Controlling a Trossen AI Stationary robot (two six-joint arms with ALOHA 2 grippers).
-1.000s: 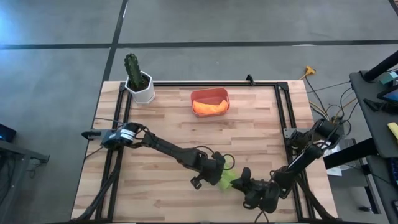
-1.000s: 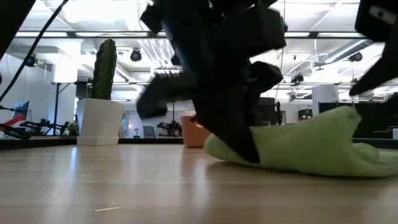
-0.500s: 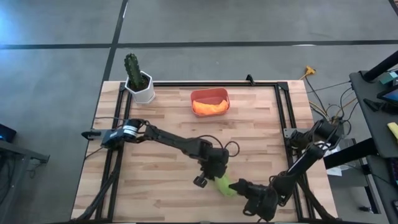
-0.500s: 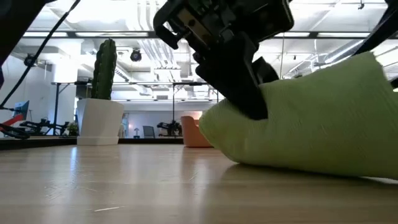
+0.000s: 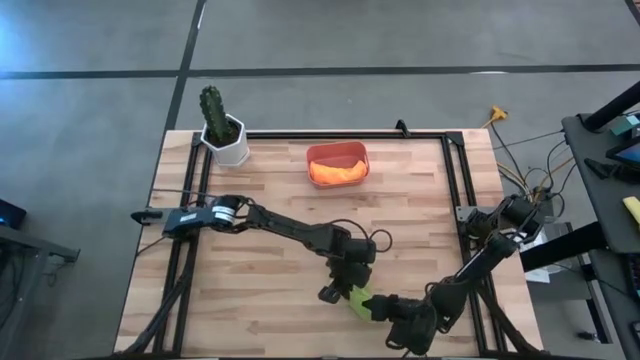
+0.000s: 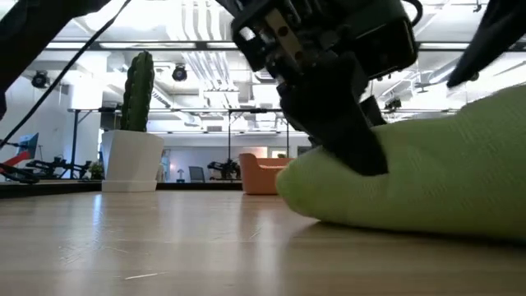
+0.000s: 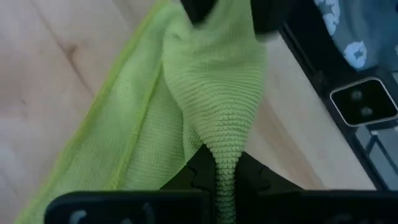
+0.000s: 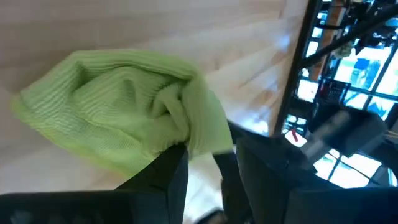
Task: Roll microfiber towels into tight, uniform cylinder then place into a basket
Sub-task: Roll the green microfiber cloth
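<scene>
With the green towel [image 5: 357, 298] held by the left gripper only, both arms work at the near edge of the wooden surface [image 5: 270, 190], most likely so the soft cloth cannot flop open while it is rolled. The left gripper [image 5: 345, 285] comes in from the left side, and in its wrist view its jaws are closed tight on a thin pinch of the cloth. The right gripper [image 5: 385, 308] comes from the near right corner, and its jaws are partly open at a folded edge, with one finger [image 8: 171, 177] pressed against the towel.

The green towel looks bunched and lumpy, fat in the middle with loose folds, so it is not yet a neat, tight roll. It lies on the surface, well apart from the basket [image 5: 338, 164].

The basket sits near the far edge, and the orange towel [image 5: 337, 172] is already inside it. A potted cactus [image 5: 222, 128] stands at the far left corner.
</scene>
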